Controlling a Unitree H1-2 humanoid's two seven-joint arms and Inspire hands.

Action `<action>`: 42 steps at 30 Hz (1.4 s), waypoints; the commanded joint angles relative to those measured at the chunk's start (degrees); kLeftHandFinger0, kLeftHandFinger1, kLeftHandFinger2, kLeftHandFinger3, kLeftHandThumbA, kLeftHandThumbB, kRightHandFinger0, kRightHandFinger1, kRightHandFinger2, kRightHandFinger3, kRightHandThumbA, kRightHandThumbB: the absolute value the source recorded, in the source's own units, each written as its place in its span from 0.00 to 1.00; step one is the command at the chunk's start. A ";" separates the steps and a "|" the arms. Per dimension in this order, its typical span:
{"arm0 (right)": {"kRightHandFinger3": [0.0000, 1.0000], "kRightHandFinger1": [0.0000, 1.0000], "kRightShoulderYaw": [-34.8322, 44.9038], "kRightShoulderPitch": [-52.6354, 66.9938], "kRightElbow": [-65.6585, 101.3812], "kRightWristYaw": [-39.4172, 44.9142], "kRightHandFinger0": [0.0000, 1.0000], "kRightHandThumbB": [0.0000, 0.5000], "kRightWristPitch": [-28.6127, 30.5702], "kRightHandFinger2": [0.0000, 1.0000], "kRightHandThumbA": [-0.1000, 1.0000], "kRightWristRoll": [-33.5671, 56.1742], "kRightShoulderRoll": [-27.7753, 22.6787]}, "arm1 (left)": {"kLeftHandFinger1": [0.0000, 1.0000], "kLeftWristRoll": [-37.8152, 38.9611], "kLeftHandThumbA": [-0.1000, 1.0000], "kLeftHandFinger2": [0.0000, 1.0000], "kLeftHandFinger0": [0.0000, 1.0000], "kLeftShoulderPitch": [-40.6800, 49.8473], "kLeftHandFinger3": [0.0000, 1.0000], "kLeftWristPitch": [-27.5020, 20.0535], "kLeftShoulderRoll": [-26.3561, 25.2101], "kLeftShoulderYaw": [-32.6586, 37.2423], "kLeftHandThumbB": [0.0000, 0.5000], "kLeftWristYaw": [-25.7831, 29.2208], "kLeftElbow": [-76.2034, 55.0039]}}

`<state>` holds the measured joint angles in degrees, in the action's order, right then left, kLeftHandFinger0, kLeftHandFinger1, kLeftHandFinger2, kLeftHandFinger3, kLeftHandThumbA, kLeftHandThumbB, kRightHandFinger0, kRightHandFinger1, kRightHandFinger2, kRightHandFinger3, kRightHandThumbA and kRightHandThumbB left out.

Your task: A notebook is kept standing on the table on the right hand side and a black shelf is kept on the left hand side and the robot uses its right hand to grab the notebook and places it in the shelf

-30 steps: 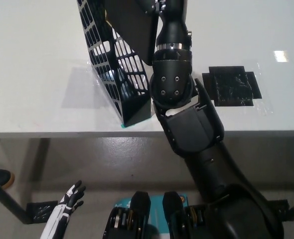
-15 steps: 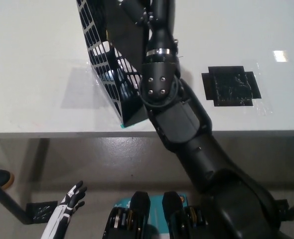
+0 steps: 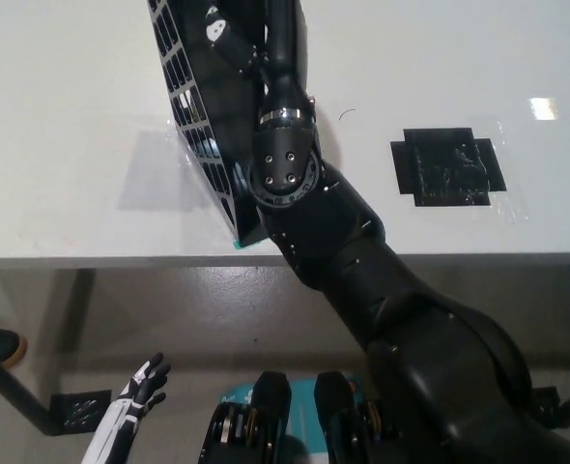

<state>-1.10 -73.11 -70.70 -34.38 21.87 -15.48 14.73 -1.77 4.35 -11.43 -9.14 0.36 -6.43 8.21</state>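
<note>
- Up at twelve o'clock, right hand (image 3: 229, 37) reaches over the black shelf (image 3: 193, 126); finger state and notebook cannot be made out.
- Left hand (image 3: 135, 387) rests at seven o'clock, fingers apart.

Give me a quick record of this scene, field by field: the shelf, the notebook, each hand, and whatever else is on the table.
shelf: black mesh shelf standing near the table's front edge
notebook: not clearly visible; the arm covers the shelf opening
right hand: right hand over the shelf top, grip hidden
left hand: left hand resting below table level at lower left, fingers apart, holding nothing
other: black tape patch on the table to the right
</note>
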 commanded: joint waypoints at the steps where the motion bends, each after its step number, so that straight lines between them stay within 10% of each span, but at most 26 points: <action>1: 1.00 1.00 -2.15 -4.12 1.92 4.93 1.00 0.78 5.06 1.00 1.00 1.26 0.20 | 1.00 -0.70 1.00 1.00 1.00 0.05 1.00 -1.04 -1.06 0.51 0.33 -0.54 -1.05; 14: 1.00 1.00 -5.23 -3.35 8.39 2.62 1.00 0.80 4.88 1.00 1.00 -0.47 -2.64 | 1.00 -0.26 1.00 1.00 1.00 0.68 1.00 -2.42 -1.16 0.59 0.38 -0.89 -0.15; 28: 1.00 1.00 -4.76 9.81 70.42 20.35 1.00 0.87 -14.70 1.00 1.00 0.58 -16.66 | 1.00 -1.00 1.00 1.00 1.00 0.09 1.00 -2.47 -1.04 0.08 0.33 0.19 -0.27; 42: 1.00 1.00 -7.37 41.69 109.29 24.76 1.00 0.97 -18.66 1.00 1.00 3.79 -22.00 | 1.00 -1.93 1.00 1.00 1.00 0.35 1.00 -2.61 -0.85 0.13 0.31 0.83 -0.32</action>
<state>-5.78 -44.89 -10.73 -23.83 14.82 -14.82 -0.02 -1.96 4.61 -11.24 -9.12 0.38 -6.38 8.46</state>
